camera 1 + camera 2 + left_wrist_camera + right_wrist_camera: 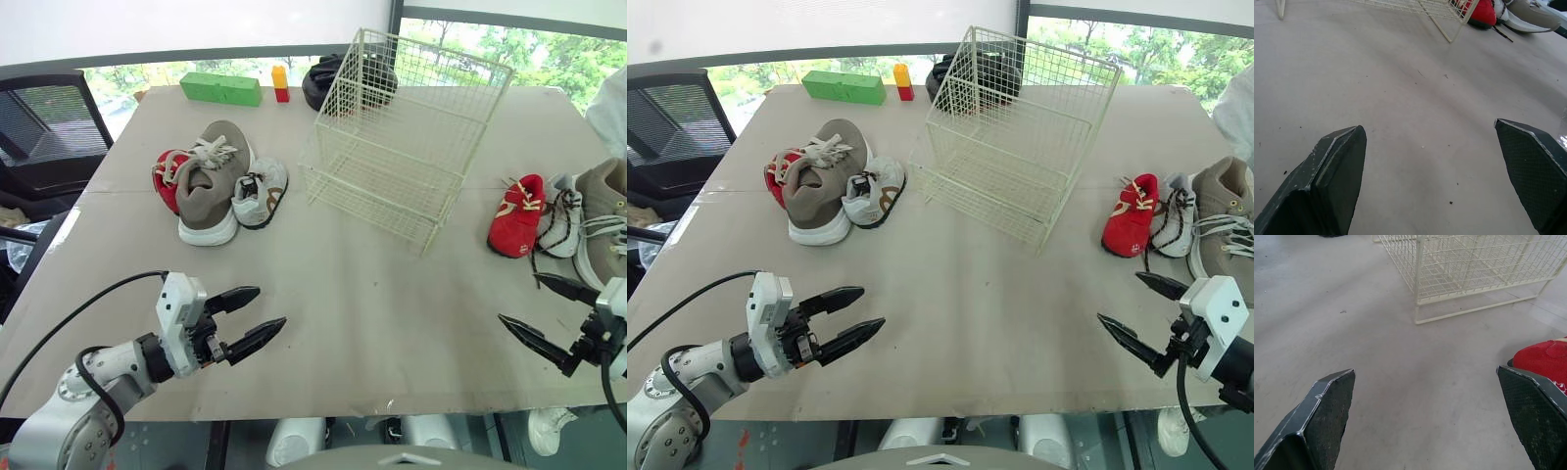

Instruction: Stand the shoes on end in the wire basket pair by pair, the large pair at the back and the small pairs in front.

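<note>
From the head, the wire basket [402,137] stands empty, so I haven't started loading. A left tan shoe [209,181] lies to its left and a right tan shoe [605,211] to its right, each among small shoes. My left gripper [269,305] and right gripper [519,299] hover nearer me than the basket.

Left wrist: fingers spread, nothing held, over bare table [1400,98].

Right wrist: fingers spread and empty, with a red shoe [1542,360] beside one.

I judge the large pair goes first, but both grippers still point inward.
</note>
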Action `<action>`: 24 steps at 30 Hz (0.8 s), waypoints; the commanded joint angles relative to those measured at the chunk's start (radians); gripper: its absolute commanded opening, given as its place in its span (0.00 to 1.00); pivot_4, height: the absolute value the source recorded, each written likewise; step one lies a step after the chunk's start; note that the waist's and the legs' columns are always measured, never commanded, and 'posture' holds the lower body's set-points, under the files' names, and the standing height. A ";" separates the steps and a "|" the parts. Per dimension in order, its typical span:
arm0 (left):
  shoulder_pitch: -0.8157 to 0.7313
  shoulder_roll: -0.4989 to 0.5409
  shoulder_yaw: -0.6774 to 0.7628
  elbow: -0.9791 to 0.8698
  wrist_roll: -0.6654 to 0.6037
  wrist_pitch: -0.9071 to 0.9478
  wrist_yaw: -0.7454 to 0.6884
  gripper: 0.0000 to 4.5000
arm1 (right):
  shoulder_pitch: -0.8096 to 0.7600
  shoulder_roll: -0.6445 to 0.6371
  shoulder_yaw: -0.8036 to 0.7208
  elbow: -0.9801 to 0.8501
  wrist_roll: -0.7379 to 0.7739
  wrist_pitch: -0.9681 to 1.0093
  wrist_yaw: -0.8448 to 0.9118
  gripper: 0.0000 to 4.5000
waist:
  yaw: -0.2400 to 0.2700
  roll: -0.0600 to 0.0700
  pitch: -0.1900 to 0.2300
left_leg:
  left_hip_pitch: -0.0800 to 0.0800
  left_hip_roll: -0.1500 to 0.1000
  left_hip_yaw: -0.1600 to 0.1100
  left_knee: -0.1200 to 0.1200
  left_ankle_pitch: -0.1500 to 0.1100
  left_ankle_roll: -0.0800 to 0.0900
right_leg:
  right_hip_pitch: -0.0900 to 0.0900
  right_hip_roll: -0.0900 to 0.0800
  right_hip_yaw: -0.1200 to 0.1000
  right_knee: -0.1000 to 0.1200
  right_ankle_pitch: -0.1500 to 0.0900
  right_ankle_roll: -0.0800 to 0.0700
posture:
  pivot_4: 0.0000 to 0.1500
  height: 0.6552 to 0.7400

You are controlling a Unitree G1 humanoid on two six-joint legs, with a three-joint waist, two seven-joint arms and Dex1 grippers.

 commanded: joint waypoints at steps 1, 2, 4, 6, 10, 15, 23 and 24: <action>-0.051 -0.013 0.017 -0.053 -0.021 -0.002 0.043 1.00 | -0.050 0.003 0.036 -0.060 0.024 0.033 -0.060 1.00 | 0.000 0.000 0.000 | 0.000 0.000 0.000 0.000 0.000 0.000 | 0.000 0.000 0.000 0.000 0.000 0.000 | 1.00 1.00; -0.088 -0.032 0.011 -0.061 -0.044 0.009 0.077 1.00 | -0.097 0.002 0.085 -0.113 0.037 0.088 -0.125 1.00 | 0.000 0.000 0.000 | 0.000 0.000 0.000 0.000 0.000 0.000 | 0.000 0.000 0.000 0.000 0.000 0.000 | 1.00 1.00; -0.134 -0.058 0.004 -0.080 -0.093 0.031 0.115 1.00 | -0.212 -0.029 0.165 -0.214 0.101 0.198 -0.227 1.00 | -0.002 0.001 0.000 | 0.000 0.000 0.000 0.000 0.000 0.000 | 0.000 0.000 0.000 0.000 0.000 0.000 | 1.00 1.00; -0.149 -0.058 -0.001 -0.107 -0.111 0.047 0.121 1.00 | -0.349 -0.067 0.213 -0.278 0.189 0.291 -0.304 1.00 | -0.007 0.001 0.001 | 0.000 0.001 0.001 0.001 0.000 0.000 | -0.001 0.000 -0.001 0.000 0.001 -0.001 | 1.00 1.00; -0.147 -0.056 0.003 -0.145 -0.123 0.020 0.085 1.00 | -0.766 -0.141 0.392 -0.296 0.268 0.567 -0.521 1.00 | -0.008 0.001 0.001 | 0.000 0.002 0.001 0.001 0.000 -0.001 | -0.002 0.000 -0.004 0.000 0.002 -0.002 | 1.00 1.00; -0.136 -0.067 -0.013 -0.176 -0.086 -0.008 0.100 1.00 | -1.205 -0.049 0.607 -0.073 0.286 0.941 -0.651 1.00 | 0.004 -0.002 0.002 | -0.005 0.002 0.000 0.000 0.002 -0.004 | -0.006 0.000 -0.005 0.000 0.002 -0.003 | 1.00 1.00; -0.112 -0.113 -0.041 -0.247 -0.068 -0.049 0.139 1.00 | -1.476 0.102 0.938 0.355 0.028 1.028 -0.662 0.88 | -0.007 -0.001 0.002 | -0.007 -0.002 0.002 0.000 0.001 -0.001 | -0.007 -0.004 -0.004 -0.001 0.002 -0.003 | 1.00 1.00; -0.103 -0.120 -0.029 -0.253 -0.078 -0.061 0.133 1.00 | -1.490 0.105 0.953 0.376 0.016 1.025 -0.642 0.84 | -0.007 -0.001 0.002 | -0.007 -0.002 0.002 0.000 0.002 -0.003 | -0.007 -0.004 -0.004 -0.001 0.002 -0.003 | 1.00 1.00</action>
